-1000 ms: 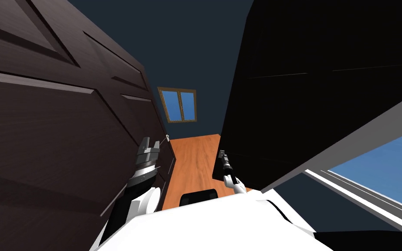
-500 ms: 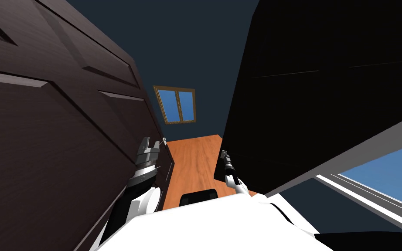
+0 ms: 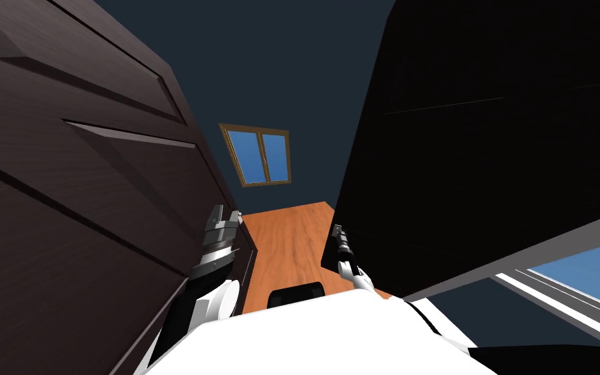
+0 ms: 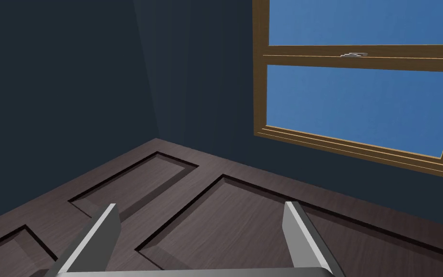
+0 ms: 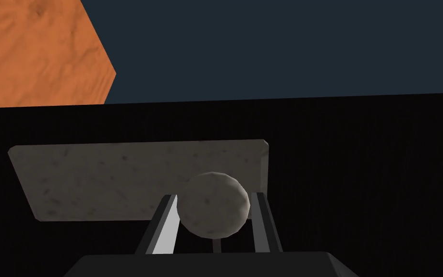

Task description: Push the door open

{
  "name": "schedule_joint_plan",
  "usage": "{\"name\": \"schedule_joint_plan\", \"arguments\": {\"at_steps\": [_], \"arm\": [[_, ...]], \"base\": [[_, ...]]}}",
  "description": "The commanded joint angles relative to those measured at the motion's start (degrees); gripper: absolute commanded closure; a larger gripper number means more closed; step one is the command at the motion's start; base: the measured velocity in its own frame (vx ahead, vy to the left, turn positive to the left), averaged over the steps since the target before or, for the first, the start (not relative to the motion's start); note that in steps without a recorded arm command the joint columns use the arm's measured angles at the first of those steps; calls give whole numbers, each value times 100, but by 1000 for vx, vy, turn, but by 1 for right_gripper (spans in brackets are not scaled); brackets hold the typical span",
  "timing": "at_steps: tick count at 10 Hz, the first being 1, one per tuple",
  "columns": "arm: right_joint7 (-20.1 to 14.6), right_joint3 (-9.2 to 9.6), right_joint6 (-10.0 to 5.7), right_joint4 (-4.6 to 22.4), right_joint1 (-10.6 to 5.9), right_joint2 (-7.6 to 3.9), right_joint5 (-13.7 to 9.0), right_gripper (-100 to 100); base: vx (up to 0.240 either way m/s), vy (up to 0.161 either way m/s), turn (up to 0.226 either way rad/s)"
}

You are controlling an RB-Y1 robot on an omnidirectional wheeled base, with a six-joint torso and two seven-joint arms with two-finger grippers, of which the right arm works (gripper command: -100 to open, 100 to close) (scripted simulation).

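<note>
The black door (image 3: 487, 130) takes up the right half of the head view, its near edge dropping to the lower middle of the frame. I judge it the one to push, since its knob is in hand. A brown panelled door (image 3: 64, 195) fills the left half, and a narrow strip of orange floor (image 3: 292, 241) runs between them toward a window (image 3: 258, 155) at upper centre. That gap is tight, so driving forward off-line could clip either leaf.

The left gripper (image 3: 226, 211) sits at centre left with its fingers spread wide and holding nothing, lying close along the brown panels. A sideways drift could scrape them or catch a blade in a recessed groove.

The right gripper (image 3: 336, 229), just right of centre, has its thin fingers closed on the round grey knob (image 5: 213, 204), in front of its grey plate (image 5: 119, 178). The knob is smooth and round. As the door swings through its arc, it could slip out from between the blades or strain the wrist.
</note>
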Motion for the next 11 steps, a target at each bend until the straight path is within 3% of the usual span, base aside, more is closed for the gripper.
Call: {"name": "schedule_joint_plan", "arguments": {"at_steps": [1,11], "arm": [[30,-73,-4,10,6,-16,-49,100],[251,-610,-32,87,54,-136,-409,100]], "base": [[126,7,-42],[196,12,-44]]}}
